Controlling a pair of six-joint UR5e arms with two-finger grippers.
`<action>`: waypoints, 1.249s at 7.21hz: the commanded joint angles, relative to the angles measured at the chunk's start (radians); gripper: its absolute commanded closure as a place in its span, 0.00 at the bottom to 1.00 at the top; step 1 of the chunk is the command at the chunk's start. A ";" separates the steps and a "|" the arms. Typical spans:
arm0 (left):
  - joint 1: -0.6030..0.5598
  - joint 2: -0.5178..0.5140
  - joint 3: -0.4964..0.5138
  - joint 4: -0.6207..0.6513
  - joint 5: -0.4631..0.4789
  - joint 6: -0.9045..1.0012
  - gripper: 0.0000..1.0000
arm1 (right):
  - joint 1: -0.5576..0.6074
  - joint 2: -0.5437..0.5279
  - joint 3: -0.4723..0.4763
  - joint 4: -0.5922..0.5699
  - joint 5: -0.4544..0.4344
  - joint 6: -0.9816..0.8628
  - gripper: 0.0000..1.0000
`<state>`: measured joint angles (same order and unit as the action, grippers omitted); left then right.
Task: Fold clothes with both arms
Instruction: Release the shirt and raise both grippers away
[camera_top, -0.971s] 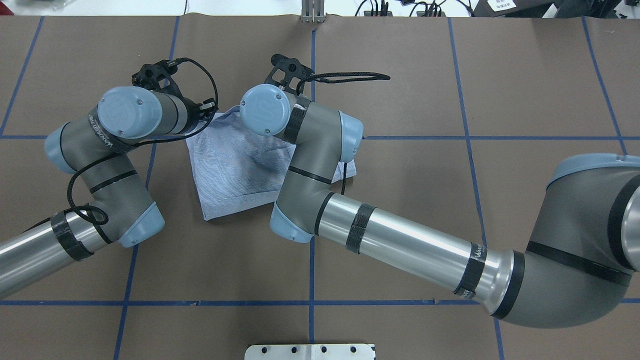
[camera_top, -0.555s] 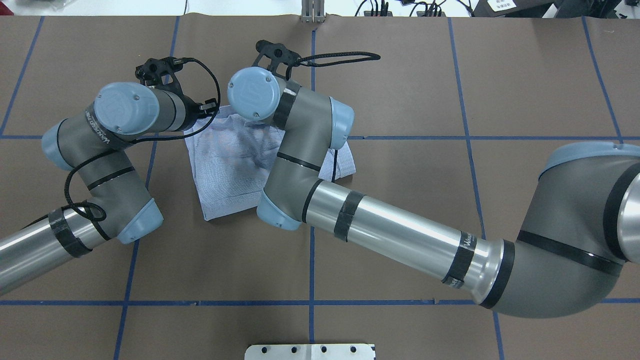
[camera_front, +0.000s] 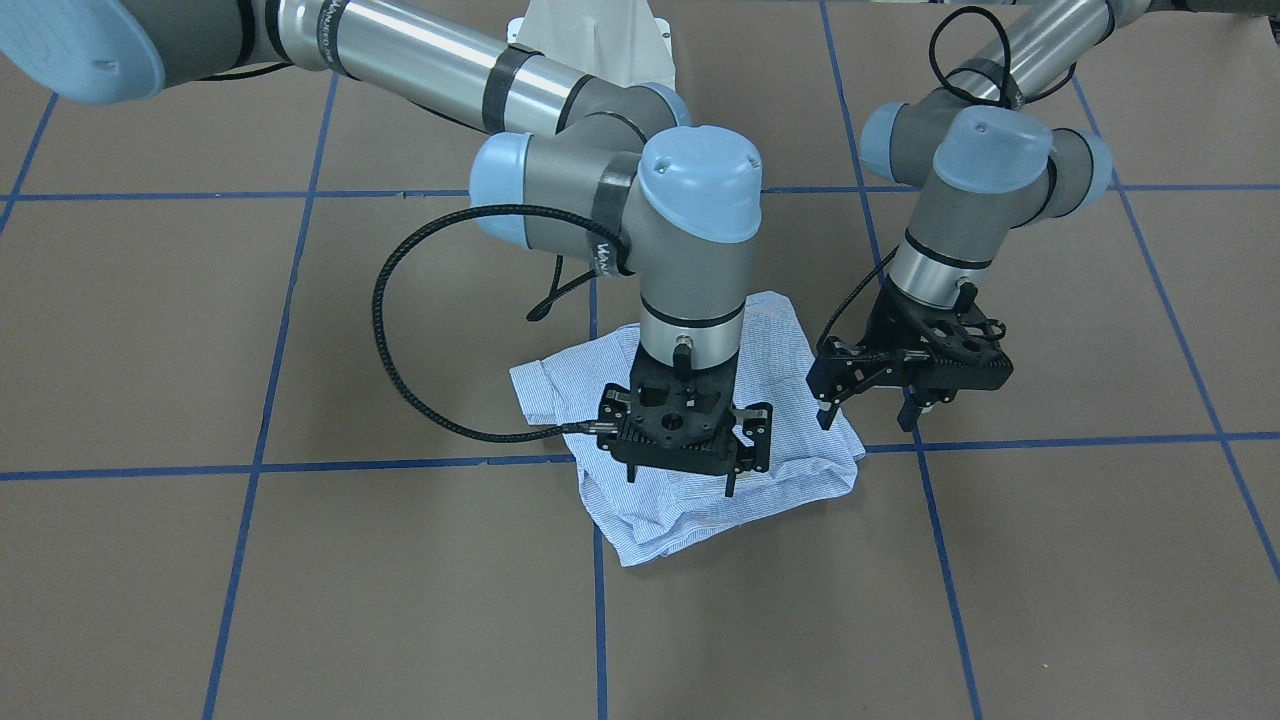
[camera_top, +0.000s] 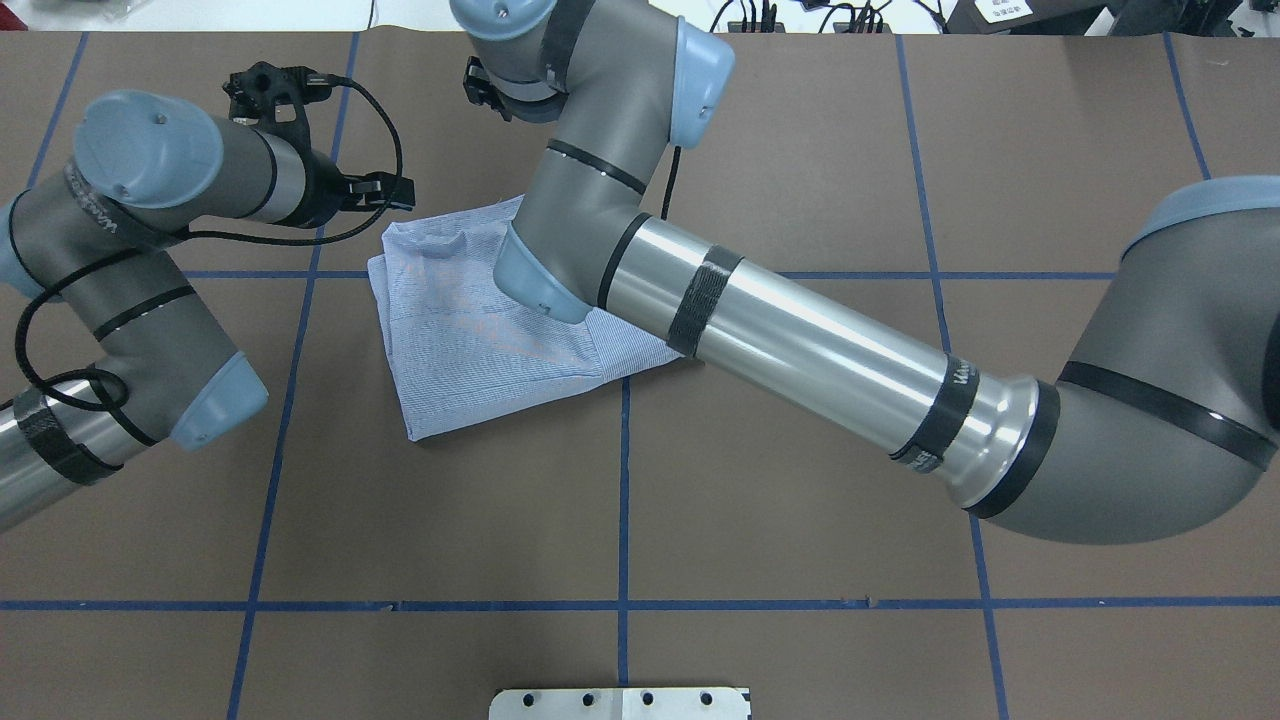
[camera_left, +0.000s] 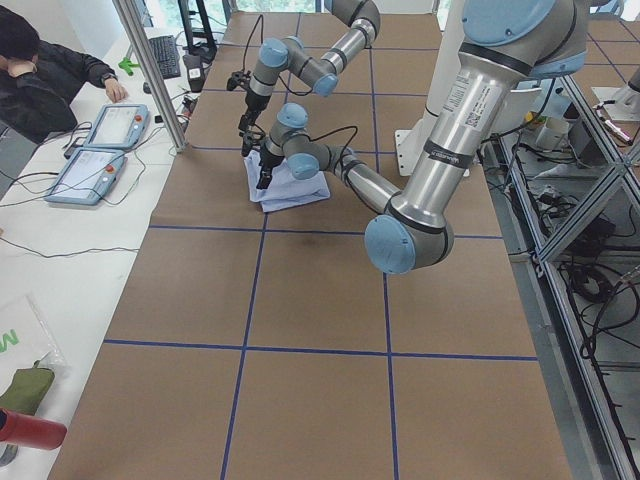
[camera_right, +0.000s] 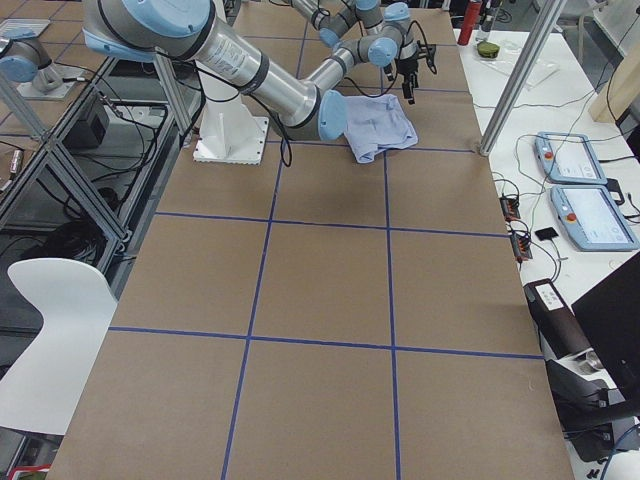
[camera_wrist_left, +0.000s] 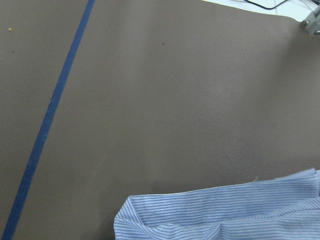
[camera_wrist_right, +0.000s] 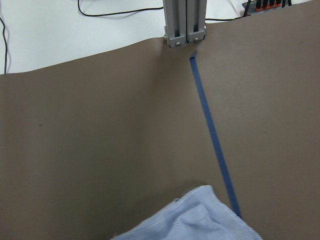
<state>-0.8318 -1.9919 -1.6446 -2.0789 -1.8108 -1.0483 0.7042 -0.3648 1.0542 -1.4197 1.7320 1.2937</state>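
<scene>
The shirt (camera_top: 470, 340) lies on the counter (camera_front: 300, 560) as a soft, lumpy packet, roughly four-sided. Its cloth is pale blue with fine white stripes, smooth across the top and rumpled into loose creases along the edge nearest the operators' side. It sits over a crossing of the blue tape lines (camera_front: 300, 466) that cut the matt brown paper covering into big squares. The right claw (camera_front: 680, 482), black and skeletal, hangs at a slant over the middle of the shirt with its two thin fingers spread wide and nothing between them. I cannot tell whether the tips touch the cloth. The left claw (camera_front: 865, 423) hovers just beside the shirt's corner over bare paper, also spread and empty. A braided black cable (camera_front: 385, 330) loops in a wide curve from the right wrist. Both arms are brushed-silver tubes with rounded light-blue caps.
</scene>
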 joint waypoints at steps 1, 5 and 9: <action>-0.109 0.136 -0.099 0.003 -0.103 0.245 0.00 | 0.090 -0.276 0.363 -0.159 0.105 -0.211 0.00; -0.527 0.366 -0.176 0.092 -0.379 0.839 0.00 | 0.473 -0.775 0.769 -0.320 0.387 -0.875 0.00; -0.846 0.369 -0.063 0.253 -0.433 1.357 0.00 | 0.829 -1.188 0.826 -0.317 0.615 -1.411 0.00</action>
<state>-1.5766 -1.6230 -1.7633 -1.8500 -2.2442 0.1301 1.4448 -1.4180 1.8531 -1.7386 2.3167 -0.0063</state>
